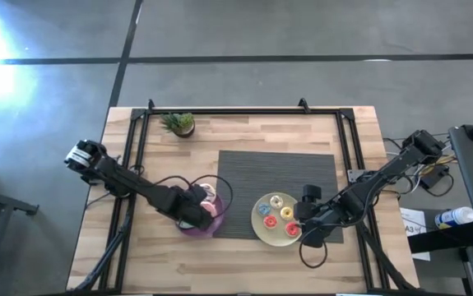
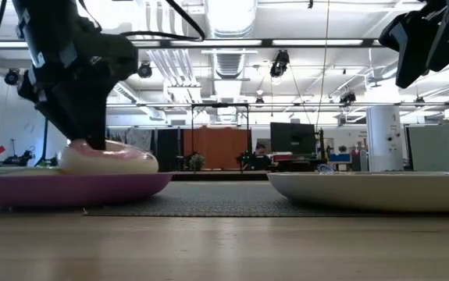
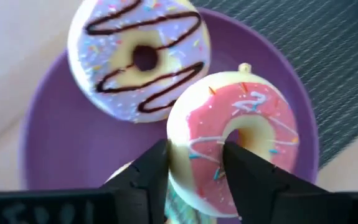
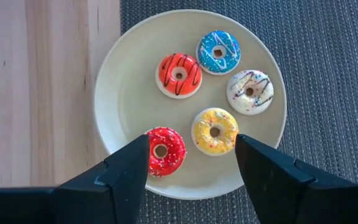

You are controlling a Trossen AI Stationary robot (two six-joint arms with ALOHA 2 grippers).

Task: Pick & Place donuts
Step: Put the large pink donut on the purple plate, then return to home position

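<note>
left gripper (image 3: 194, 168) opens around pink donut (image 3: 241, 134) (over purple plate (image 3: 54, 143)); right gripper (image 4: 191, 165) open

Wooden table (image 1: 137, 255), dark mat (image 1: 244, 177), purple plate (image 3: 60, 149), cream plate (image 4: 119, 93), potted plant (image 1: 178, 123)

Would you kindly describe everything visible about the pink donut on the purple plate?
The pink donut is a soft-looking toy ring with a cream body, pink icing, white drizzle and coloured sprinkles. It is tilted up on the purple plate, beside a lilac-iced donut with dark zigzag lines. The left gripper is opening around it, one finger through its hole, the other outside its rim.
</note>
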